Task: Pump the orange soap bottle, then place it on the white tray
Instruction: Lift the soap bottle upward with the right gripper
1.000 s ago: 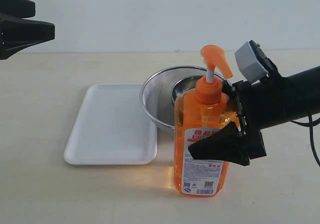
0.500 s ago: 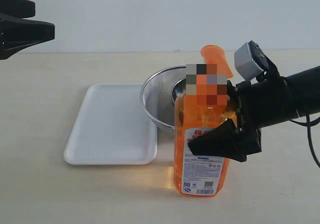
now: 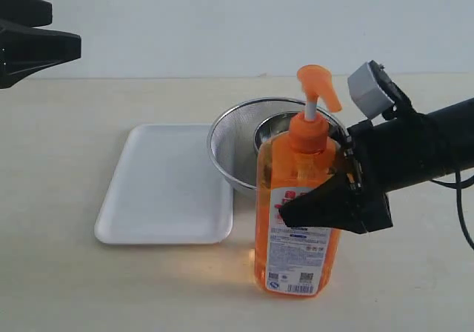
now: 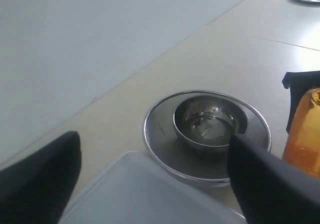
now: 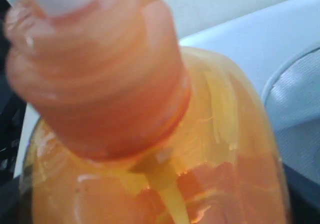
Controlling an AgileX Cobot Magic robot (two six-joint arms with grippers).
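The orange soap bottle (image 3: 296,228) stands on the table in front of the strainer, leaning slightly, with its orange pump head (image 3: 318,80) raised on the white stem. My right gripper (image 3: 315,191) reaches in from the right and is closing on the bottle's body below the collar. Its near finger (image 3: 326,202) lies across the label. In the right wrist view the bottle (image 5: 175,149) fills the frame. The white tray (image 3: 163,187) lies flat to the left of the bottle. My left gripper (image 3: 44,39) hangs open high at the far left, and nothing sits in my left gripper (image 4: 152,149) in its wrist view.
A round steel mesh strainer (image 3: 233,143) with a small steel bowl (image 4: 210,121) inside sits just behind the bottle and against the tray's right edge. The tray's corner (image 4: 145,194) lies below my left gripper. Bare table lies to the front and right.
My right gripper's jaws are closing in on the bottle. The bottle has shifted slightly left and toward the front and now leans a little. The left arm has not moved.
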